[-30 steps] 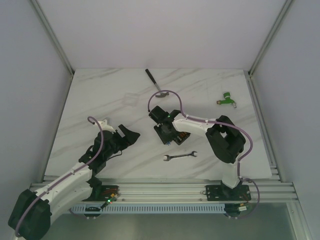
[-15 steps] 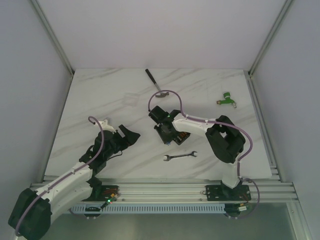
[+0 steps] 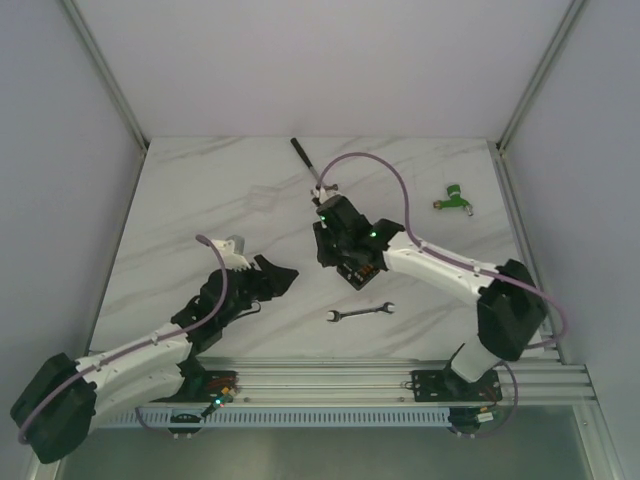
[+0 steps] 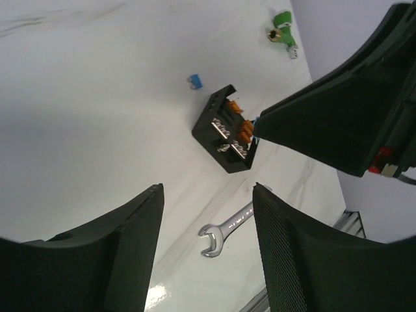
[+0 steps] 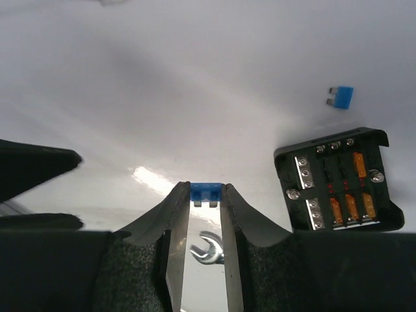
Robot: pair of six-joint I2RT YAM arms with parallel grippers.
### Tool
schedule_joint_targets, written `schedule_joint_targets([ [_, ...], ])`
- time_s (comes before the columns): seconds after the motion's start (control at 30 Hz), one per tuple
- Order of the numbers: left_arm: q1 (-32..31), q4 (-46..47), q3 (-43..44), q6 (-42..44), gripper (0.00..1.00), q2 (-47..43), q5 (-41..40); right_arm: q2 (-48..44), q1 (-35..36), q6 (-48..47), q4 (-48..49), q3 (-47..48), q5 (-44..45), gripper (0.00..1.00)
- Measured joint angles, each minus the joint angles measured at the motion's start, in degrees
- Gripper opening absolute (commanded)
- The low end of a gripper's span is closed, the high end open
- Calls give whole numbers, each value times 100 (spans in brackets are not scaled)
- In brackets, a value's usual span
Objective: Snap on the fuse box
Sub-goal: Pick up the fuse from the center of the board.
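White marble desk [image 3: 200,200] carries everything. Right gripper [image 5: 207,199] is above desk centre, clamped on a small blue blade fuse [image 5: 207,190] held at the fingertips, prongs toward the cam. Left gripper [image 4: 207,195] sits nearer the desk's front-left w/ jaws apart, nothing btwn them. The small square black plastic fuse box [image 3: 356,268] lies mid-desk, top uncovered, orange fuses showing; in the wrist view it's right of the right gripper, not touching. Silver open-end wrench [image 3: 361,312] lies near the box on its front side. Green plastic fitting [image 3: 453,198] is well apart, far right. A second loose blue fuse [image 5: 341,96] lies just beyond the box.
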Motion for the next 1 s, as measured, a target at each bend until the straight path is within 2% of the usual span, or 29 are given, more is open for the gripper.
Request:
schedule_joint_targets([
  [0.37,-992,1132,413,1303,52,1021,-638,-1084,-11,780,1056,-999,-188,23],
  [0.6,-1268,1773,621,1735,47,1567,-839,-1499,-11,1040,1423,-1364,-188,23],
  [1.0,-1399,2083,905,2087,35,1912,-931,-1731,-15,1283,1757,-1659,-186,23],
])
